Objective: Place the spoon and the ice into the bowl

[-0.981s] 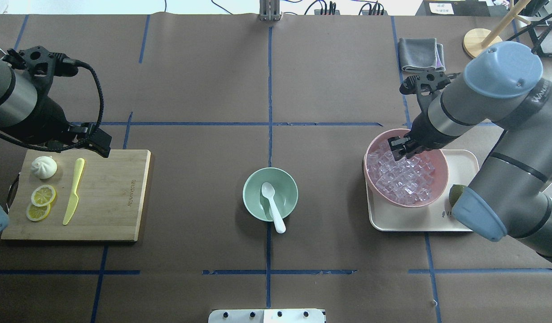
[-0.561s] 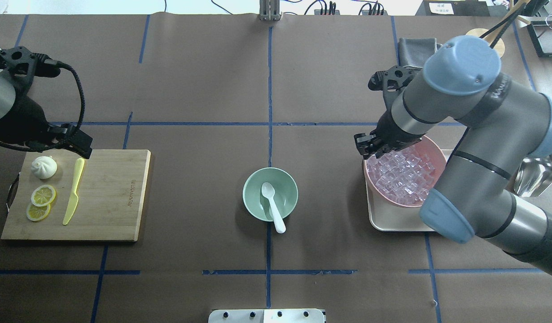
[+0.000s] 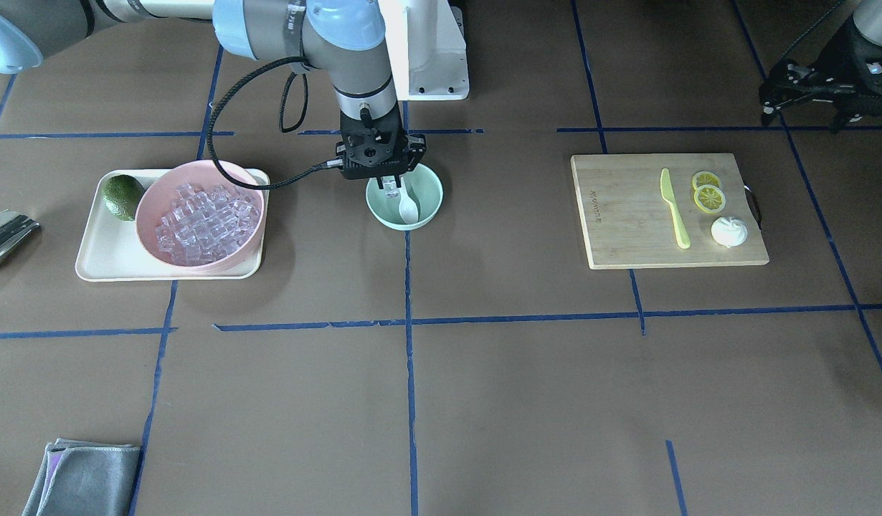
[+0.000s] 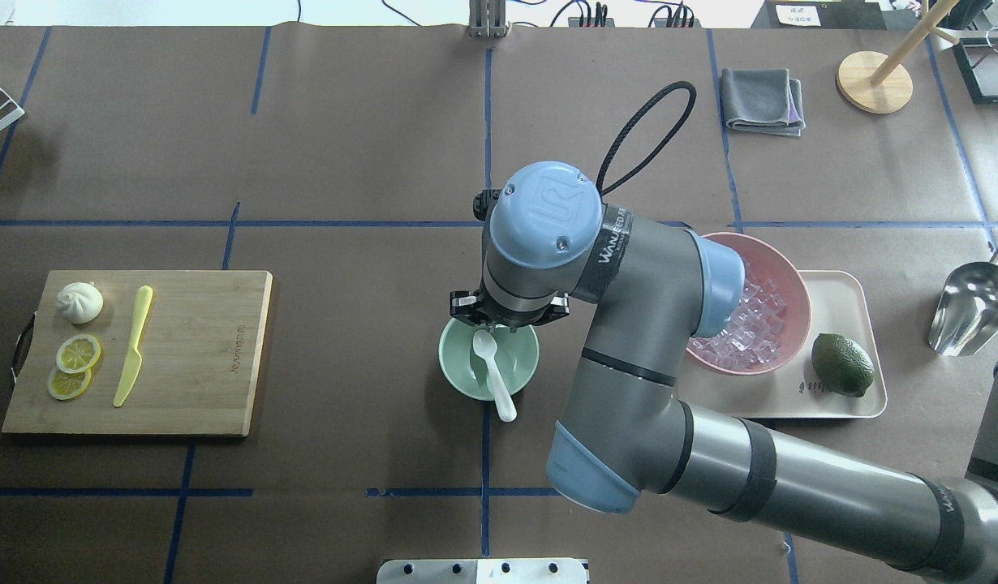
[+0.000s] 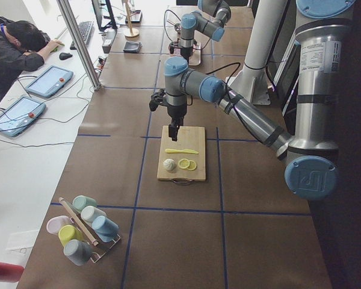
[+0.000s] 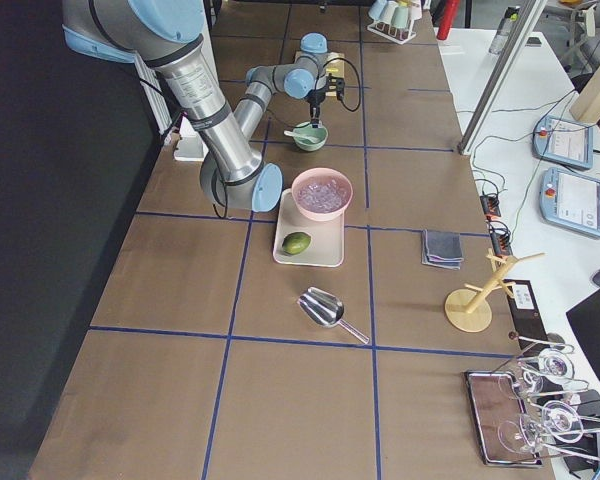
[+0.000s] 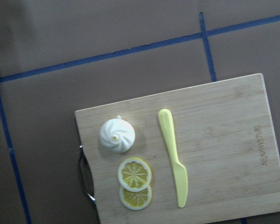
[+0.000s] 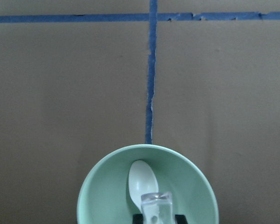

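Note:
The mint-green bowl [image 4: 452, 369] stands at the table's middle with the white spoon [image 4: 492, 373] in it, handle over the near rim. My right gripper [image 3: 391, 183] hangs just above the bowl [image 3: 428, 213], shut on one clear ice cube [image 8: 156, 203]; the cube sits over the spoon's scoop [image 8: 142, 179] inside the bowl [image 8: 91, 196]. More ice [image 3: 201, 222] fills the pink bowl [image 3: 154, 193]. My left gripper [image 3: 799, 89] is high above the far edge of the cutting board; it is open.
The pink bowl [image 4: 783, 272] and a green avocado [image 4: 841, 365] sit on a cream tray [image 4: 791, 401]. A bamboo board [image 4: 207, 357] holds a yellow-green knife [image 4: 134, 345], lemon slices and a bun. A metal scoop [image 4: 965, 308] and a grey cloth [image 4: 763, 101] lie at right.
My right arm has swung left from the pink bowl to above the green bowl, carrying an ice cube. My left arm has drawn back out of the overhead view.

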Robot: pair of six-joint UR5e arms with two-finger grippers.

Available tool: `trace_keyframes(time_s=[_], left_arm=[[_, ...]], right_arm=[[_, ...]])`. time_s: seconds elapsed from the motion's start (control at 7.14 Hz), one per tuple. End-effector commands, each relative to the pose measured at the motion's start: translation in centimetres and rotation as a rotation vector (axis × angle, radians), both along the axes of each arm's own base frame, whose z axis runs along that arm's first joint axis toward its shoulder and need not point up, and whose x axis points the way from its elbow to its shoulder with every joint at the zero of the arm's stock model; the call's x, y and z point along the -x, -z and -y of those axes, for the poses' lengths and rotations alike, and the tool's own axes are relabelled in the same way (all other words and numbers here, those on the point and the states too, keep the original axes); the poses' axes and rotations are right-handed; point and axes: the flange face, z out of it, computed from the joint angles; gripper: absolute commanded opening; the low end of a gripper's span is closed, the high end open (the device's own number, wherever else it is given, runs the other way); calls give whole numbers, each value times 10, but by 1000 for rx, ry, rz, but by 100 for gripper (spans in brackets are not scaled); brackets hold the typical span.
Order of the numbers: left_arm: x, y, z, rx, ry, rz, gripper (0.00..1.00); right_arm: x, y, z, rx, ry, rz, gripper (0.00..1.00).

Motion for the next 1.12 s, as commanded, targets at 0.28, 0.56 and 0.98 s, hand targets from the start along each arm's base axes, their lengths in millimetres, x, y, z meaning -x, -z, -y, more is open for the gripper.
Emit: trace_keyframes(time_s=[0.28,0.56,0.98], left_arm=[[29,-40,-18,11,-38,44,100],[54,-68,-15,8,-65,53,100],[79,-97,-6,71,-2,58,100]], right_arm=[[16,5,-15,4,6,5,99],[3,15,-3,-7,-18,21,99],[-137,29,54,-76,-84,15,100]])
